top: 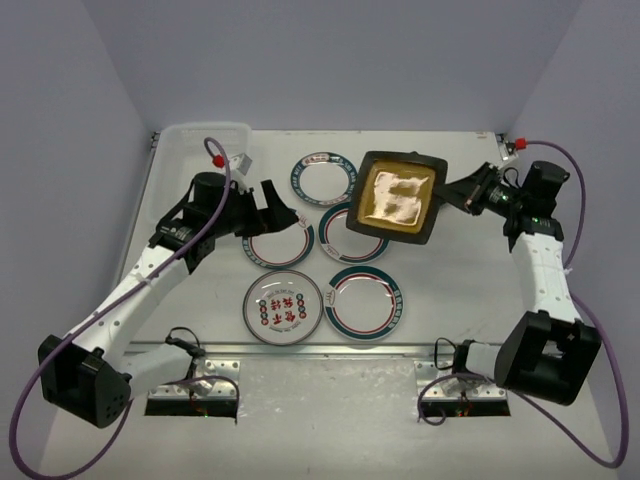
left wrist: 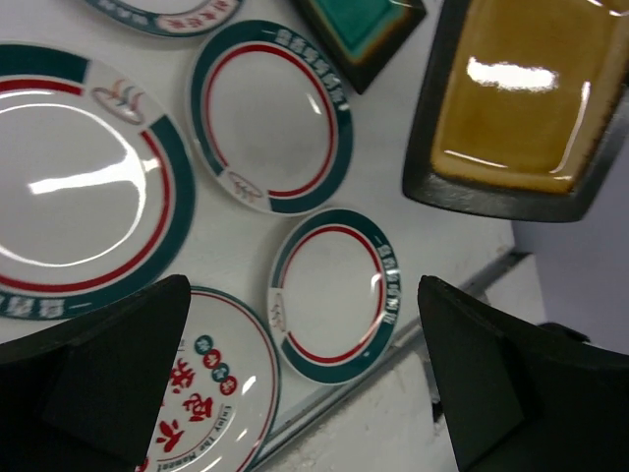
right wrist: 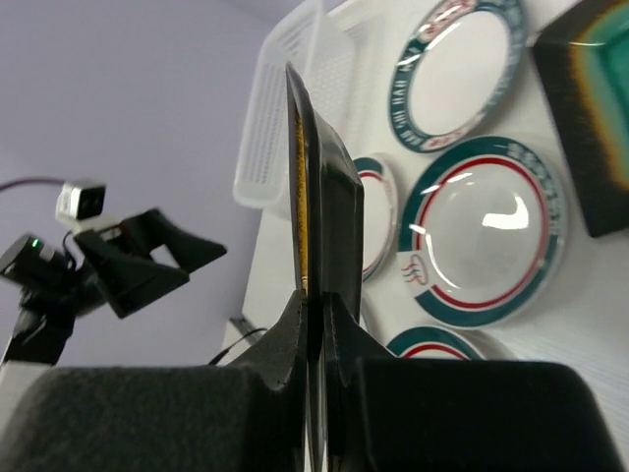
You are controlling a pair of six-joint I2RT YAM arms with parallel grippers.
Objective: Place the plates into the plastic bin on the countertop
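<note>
My right gripper [top: 452, 195] [right wrist: 316, 305] is shut on the rim of the amber-centred square plate [top: 395, 197] [right wrist: 313, 187] and holds it lifted and tilted above the countertop [top: 450, 290]. It also shows in the left wrist view [left wrist: 531, 98]. The teal-centred square plate [left wrist: 364, 29] [right wrist: 590, 118] lies on the table, mostly hidden under the held plate in the top view. Several round plates lie flat: one at the back [top: 323, 178], one with red characters [top: 283, 306] and one beside it [top: 364, 302]. My left gripper [top: 278, 212] [left wrist: 303, 295] is open and empty above a round plate [top: 282, 245]. The plastic bin [top: 205, 140] stands at the back left.
The metal front edge [top: 330, 350] runs just below the nearest plates. Grey walls close in the back and both sides. The left arm's purple cable [top: 215, 185] loops past the bin's front.
</note>
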